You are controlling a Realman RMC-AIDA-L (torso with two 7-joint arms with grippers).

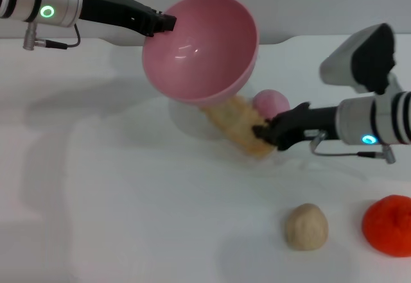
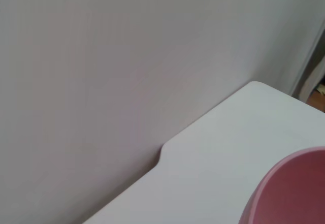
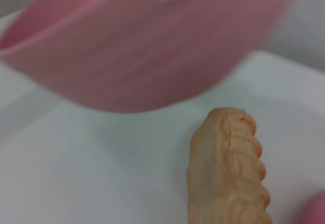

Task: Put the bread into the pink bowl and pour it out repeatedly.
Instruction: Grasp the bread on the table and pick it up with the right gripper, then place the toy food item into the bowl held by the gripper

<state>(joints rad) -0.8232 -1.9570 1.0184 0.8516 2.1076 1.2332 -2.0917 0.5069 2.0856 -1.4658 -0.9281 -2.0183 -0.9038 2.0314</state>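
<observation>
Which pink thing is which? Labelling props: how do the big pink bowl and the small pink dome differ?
The pink bowl is large, hollow and held tilted in the air at its rim by the left pincer. The pink dome is small, solid and rests on the table behind the bread. Both are pink and round.

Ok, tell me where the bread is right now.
In the head view the bread is held a little above the table just right of centre, below the tilted pink bowl, its near end at the right gripper.

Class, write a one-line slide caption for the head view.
Left gripper holds the pink bowl tipped above the table while right gripper grips the bread below it.
</observation>
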